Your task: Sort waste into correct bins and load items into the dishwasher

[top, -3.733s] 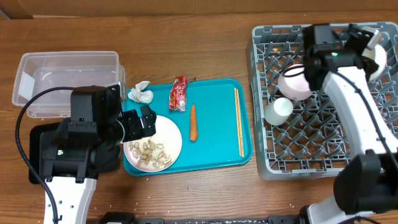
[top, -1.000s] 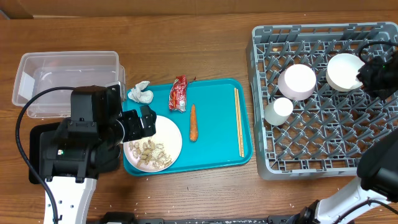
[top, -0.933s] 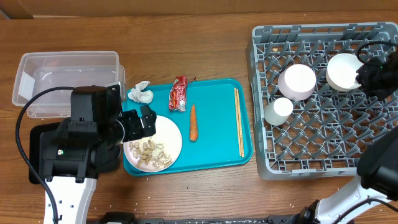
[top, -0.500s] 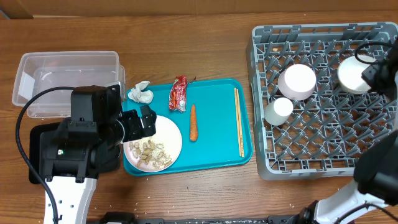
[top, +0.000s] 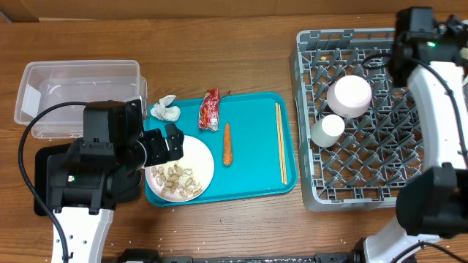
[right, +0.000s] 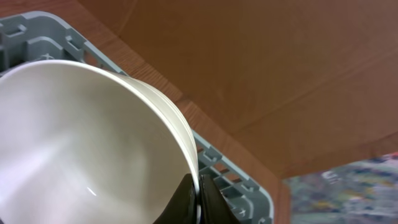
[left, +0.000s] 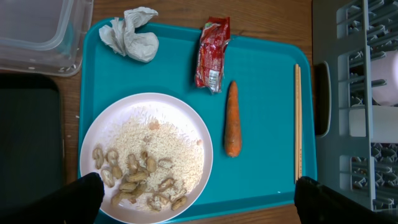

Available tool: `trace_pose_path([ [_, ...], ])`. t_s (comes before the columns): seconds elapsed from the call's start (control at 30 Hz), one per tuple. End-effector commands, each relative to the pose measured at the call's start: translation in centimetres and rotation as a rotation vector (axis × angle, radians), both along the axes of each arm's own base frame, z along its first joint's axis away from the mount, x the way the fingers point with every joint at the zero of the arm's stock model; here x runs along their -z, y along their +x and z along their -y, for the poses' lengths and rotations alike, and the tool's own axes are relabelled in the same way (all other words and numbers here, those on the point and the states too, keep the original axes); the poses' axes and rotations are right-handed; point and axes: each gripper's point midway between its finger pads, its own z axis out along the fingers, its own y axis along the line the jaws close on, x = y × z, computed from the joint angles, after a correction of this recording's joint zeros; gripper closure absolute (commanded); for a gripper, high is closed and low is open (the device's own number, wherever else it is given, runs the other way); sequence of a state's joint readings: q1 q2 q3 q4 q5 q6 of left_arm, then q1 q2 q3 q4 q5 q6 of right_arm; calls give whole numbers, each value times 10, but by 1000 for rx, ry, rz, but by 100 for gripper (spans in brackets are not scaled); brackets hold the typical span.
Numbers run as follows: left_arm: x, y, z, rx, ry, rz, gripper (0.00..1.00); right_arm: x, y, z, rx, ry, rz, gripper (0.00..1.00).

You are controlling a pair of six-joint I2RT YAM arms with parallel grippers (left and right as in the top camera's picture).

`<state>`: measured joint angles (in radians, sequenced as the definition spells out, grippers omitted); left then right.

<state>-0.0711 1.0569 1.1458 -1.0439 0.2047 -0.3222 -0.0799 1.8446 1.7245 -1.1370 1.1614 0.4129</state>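
pinching white bowl (right: 93, 143) by its rim in right gripper (right: 199, 198), at dish rack (top: 303, 168) corner | holding left gripper (left: 204, 200) spread wide above plate (left: 93, 134) of food scraps (left: 140, 183) on teal tray (left: 267, 124) | wrapper (left: 212, 53), tissue (left: 132, 34), carrot (left: 232, 118) beside plate, on tray

both the left arm (top: 86, 219) and right arm (top: 439, 95) have white links, black boxy housings, black cables (top: 22, 164) and green lights (top: 71, 177).
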Motion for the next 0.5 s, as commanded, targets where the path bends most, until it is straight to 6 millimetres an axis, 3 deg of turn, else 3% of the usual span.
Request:
trace_pose_path([
  [0.0,-6,3,-2,0,10,21,0,2,0,5,27,-121,-89,96],
  [0.47,-6,3,-2,0,10,21,0,39,1,-1,3,-188,-244,96],
])
